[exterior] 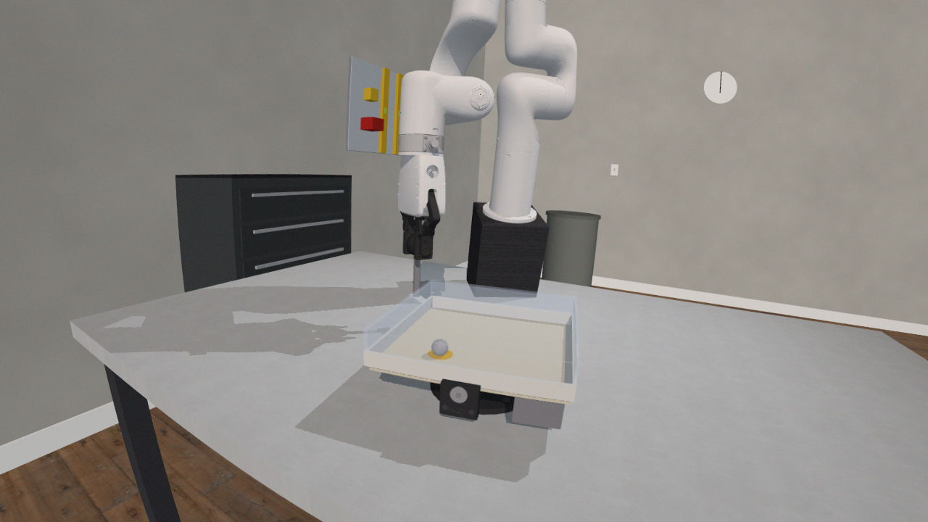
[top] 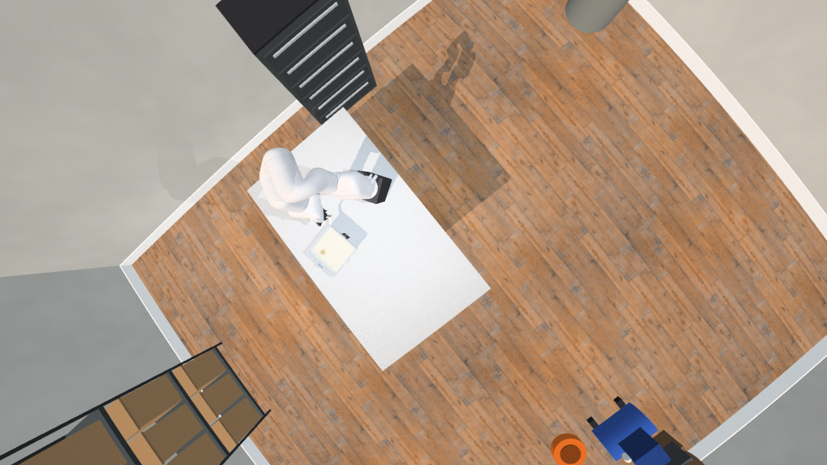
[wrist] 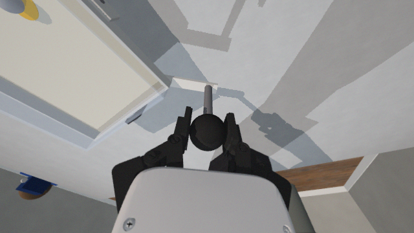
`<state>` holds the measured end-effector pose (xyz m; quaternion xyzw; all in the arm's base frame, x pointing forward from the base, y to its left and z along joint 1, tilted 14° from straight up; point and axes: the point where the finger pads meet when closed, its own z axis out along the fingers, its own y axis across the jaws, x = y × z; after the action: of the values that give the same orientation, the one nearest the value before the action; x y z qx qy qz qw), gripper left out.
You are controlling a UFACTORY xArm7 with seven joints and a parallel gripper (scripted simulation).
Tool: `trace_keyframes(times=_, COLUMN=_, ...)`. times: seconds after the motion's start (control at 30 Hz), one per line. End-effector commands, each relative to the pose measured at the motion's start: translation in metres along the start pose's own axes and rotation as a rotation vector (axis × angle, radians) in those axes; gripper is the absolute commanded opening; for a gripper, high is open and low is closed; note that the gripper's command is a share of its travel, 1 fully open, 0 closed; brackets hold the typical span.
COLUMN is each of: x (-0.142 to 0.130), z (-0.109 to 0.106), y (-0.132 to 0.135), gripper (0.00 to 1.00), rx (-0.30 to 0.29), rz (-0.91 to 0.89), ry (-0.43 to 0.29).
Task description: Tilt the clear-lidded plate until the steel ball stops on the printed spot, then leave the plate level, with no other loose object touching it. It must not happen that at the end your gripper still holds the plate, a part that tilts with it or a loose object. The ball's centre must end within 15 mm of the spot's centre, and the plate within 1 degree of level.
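Observation:
The shallow cream plate (exterior: pixel 467 378) (top: pixel 341 258) (wrist: pixel 65 74) with a clear lid sits on a black pivot block (exterior: pixel 458 397) on the table. The steel ball (exterior: pixel 439 346) (wrist: pixel 13 4) rests on the yellow printed spot (exterior: pixel 430 354) (wrist: pixel 30 11) (top: pixel 322 252) near the plate's front left. The plate looks close to level. A thin grey handle rod (exterior: pixel 416 272) (wrist: pixel 207 97) rises from a tab at the plate's far left corner and ends in a black knob (wrist: pixel 207 133). My gripper (exterior: pixel 420 249) (wrist: pixel 207 118) (top: pixel 322 218) points straight down and is shut on that knob.
The arm's black base pedestal (exterior: pixel 504 249) stands just behind the plate. A black drawer cabinet (exterior: pixel 265 220) (top: pixel 306 51) and a grey bin (exterior: pixel 570 246) stand beyond the table. The table's left edge (exterior: pixel 90 334) is about two plate widths from the plate.

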<state>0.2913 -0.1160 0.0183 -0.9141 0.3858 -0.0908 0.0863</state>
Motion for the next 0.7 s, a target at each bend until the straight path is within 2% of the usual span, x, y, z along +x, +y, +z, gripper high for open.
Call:
trace_keyframes(times=0.0, x=-0.0001, z=-0.0007, y=-0.0008, gripper=0.00, rx=0.001, rz=-0.001, ry=0.000)
trace_keyframes(times=0.67, x=0.0019, z=0.0010, y=-0.0001, gripper=0.00, rx=0.001, rz=-0.001, ry=0.000)
